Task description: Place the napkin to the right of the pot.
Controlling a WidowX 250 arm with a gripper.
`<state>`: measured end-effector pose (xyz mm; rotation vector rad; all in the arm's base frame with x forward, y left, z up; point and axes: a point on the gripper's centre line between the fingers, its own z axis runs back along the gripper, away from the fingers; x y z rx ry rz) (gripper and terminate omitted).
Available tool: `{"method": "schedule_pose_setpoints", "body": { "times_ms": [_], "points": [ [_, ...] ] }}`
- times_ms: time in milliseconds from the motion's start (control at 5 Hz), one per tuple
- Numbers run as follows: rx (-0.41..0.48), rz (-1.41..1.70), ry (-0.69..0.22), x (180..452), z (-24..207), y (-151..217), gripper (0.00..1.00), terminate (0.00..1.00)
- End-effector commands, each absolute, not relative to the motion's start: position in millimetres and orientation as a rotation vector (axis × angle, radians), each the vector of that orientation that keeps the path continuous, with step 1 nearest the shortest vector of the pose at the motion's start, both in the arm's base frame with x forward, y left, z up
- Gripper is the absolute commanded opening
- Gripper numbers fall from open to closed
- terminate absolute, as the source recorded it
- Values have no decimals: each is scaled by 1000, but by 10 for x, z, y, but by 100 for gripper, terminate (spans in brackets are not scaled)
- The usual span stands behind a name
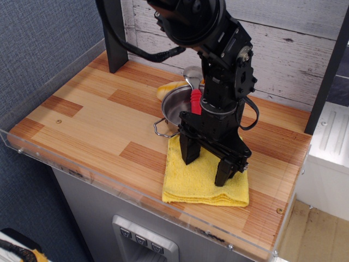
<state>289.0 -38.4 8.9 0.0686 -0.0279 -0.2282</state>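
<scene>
My black two-fingered tool (209, 165), spread open, presses down on the bright yellow folded terry-cloth napkin (204, 183), which lies on the wooden worktop (92, 117) in front of the small shiny steel pot (179, 107). Risk: closing pinches only the top layer, so the napkin unfolds or drags against the pot.

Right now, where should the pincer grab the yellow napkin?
Best guess: from straight above, pinching the middle of the napkin. It lies flat and soft on the table, so a fold should bunch up between the open pincer fingers already on it. Its far edge sits against the pot.
</scene>
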Motion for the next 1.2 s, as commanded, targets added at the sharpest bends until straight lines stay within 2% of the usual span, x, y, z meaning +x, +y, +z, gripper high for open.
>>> {"method": "schedule_pose_setpoints", "body": {
  "times_ms": [0,400,1000],
  "points": [
    [82,-66,-46,2947,87,63,100,0],
    [91,70,-51,2996,74,498,100,0],
    [116,237,-52,2863,107,1005,100,0]
  ]
}}
